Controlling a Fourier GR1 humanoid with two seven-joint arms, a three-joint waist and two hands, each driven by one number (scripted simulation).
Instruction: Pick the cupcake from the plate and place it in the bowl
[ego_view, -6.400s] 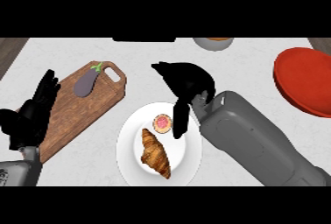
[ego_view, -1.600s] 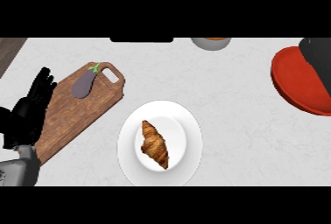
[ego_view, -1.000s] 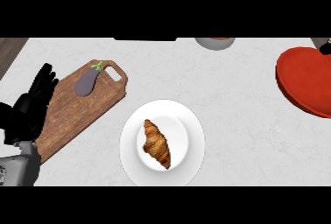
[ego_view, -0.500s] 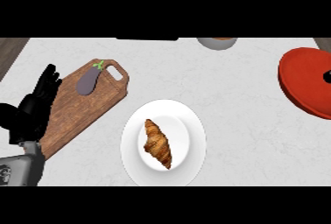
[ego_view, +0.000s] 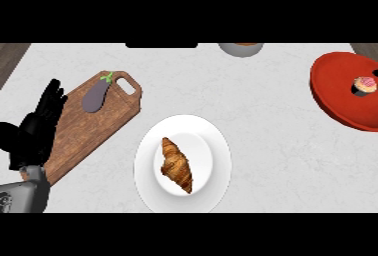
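Cupcake (ego_view: 363, 85) sits in red bowl (ego_view: 336, 92) at right edge, right hand out of frame, left hand (ego_view: 33, 132) open, holding nothing at left; little risk beyond it tipping off-centre

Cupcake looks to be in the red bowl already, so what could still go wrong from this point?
1. The cupcake sits near the red bowl's middle, by the view's edge; whether it stands steady is hard to tell.
2. The left robot hand rests open over the cutting board; a sweep could nudge the eggplant.
3. The croissant remains on the plate, untouched.
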